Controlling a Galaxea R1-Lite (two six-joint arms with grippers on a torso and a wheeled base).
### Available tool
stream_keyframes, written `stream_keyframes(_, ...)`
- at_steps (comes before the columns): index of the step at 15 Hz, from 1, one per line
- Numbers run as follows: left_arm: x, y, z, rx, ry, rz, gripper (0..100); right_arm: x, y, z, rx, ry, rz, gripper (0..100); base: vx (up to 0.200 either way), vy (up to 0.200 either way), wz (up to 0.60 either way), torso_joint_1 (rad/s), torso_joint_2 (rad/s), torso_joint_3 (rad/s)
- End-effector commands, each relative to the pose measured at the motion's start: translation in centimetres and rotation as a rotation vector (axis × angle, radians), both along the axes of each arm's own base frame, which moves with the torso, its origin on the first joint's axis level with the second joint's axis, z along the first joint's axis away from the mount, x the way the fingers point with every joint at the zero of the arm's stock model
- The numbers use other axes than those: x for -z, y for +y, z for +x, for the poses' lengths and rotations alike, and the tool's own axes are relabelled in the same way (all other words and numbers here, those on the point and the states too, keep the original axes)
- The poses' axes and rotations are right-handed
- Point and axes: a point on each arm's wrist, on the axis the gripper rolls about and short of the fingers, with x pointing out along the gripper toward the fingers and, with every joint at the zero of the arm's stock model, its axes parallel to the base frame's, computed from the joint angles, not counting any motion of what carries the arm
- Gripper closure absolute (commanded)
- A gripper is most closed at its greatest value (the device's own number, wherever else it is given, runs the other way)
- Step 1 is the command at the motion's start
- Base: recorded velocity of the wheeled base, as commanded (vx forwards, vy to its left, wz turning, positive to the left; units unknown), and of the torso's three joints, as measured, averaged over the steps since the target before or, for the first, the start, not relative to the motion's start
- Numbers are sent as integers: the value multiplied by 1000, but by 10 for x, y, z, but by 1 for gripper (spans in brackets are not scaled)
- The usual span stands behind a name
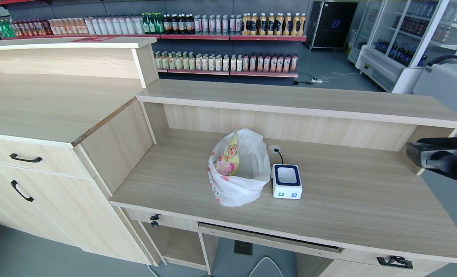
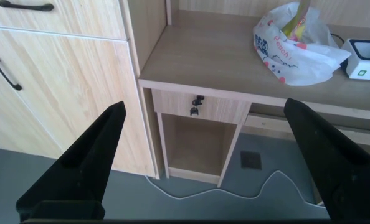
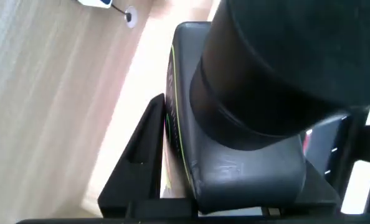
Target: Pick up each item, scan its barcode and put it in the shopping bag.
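Left gripper (image 2: 203, 112) hangs with jaws spread wide and nothing between them, out in front of the desk (image 1: 351, 200) and well to the scanner's (image 1: 286, 181) left. Right gripper (image 1: 424, 156) sits well to the scanner's right, at the desk's end; it holds a black object.

The bag (image 1: 238, 188) stands touching the scanner's left side, mouth open upward. A yellow packet (image 1: 230, 156) stands in it, long axis near upright, its top end poking out and leaning towards the desk's back wall.

A black cable (image 1: 279, 156) runs from the scanner's rear to a grommet (image 1: 274, 148) just behind it.

The left wrist view takes in a keyed drawer (image 2: 197, 107) under the desk and a white cord (image 2: 235, 190) on the floor; the head view takes in bottle shelves (image 1: 228, 38) far behind the scanner.
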Motion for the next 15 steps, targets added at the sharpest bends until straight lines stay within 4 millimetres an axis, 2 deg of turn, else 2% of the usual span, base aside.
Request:
stream_keyframes(1, 0, 0, 0, -1, 1, 0, 0, -20, 65, -49, -294, -338, -320, 100, 0, 0, 0, 0, 0, 0)
stream_keyframes(2, 0, 0, 0, -1, 1, 0, 0, -21, 67, -49, -308, -360, -342, 100, 0, 0, 0, 0, 0, 0)
stream_keyframes(3, 0, 0, 0, -1, 1, 0, 0, -34, 80, -55, -402, -612, -550, 100, 0, 0, 0, 0, 0, 0)
stream_keyframes(5, 0, 0, 0, -1, 1, 0, 0, -52, 97, -69, -447, -892, -671, 100, 0, 0, 0, 0, 0, 0)
stream_keyframes(6, 0, 0, 0, -1, 1, 0, 0, -55, 103, -71, -460, -972, -682, 100, 0, 0, 0, 0, 0, 0)
stream_keyframes(7, 0, 0, 0, -1, 1, 0, 0, -60, 121, -74, -519, -1133, -665, 100, 0, 0, 0, 0, 0, 0)
stream_keyframes(8, 0, 0, 0, -1, 1, 0, 0, -62, 134, -75, -572, -1207, -630, 100, 0, 0, 0, 0, 0, 0)
stream_keyframes(10, 0, 0, 0, -1, 1, 0, 0, -61, 156, -72, -671, -1254, -539, 100, 0, 0, 0, 0, 0, 0)
stream_keyframes(12, 0, 0, 0, -1, 1, 0, 0, -60, 165, -72, -699, -1261, -505, 100, 0, 0, 0, 0, 0, 0)
stream_keyframes(14, 0, 0, 0, -1, 1, 0, 0, -66, 173, -81, -729, -1253, -430, 100, 0, 0, 0, 0, 0, 0)
stream_keyframes(15, 0, 0, 0, -1, 1, 0, 0, -70, 181, -92, -769, -1304, -385, 100, 0, 0, 0, 0, 0, 0)
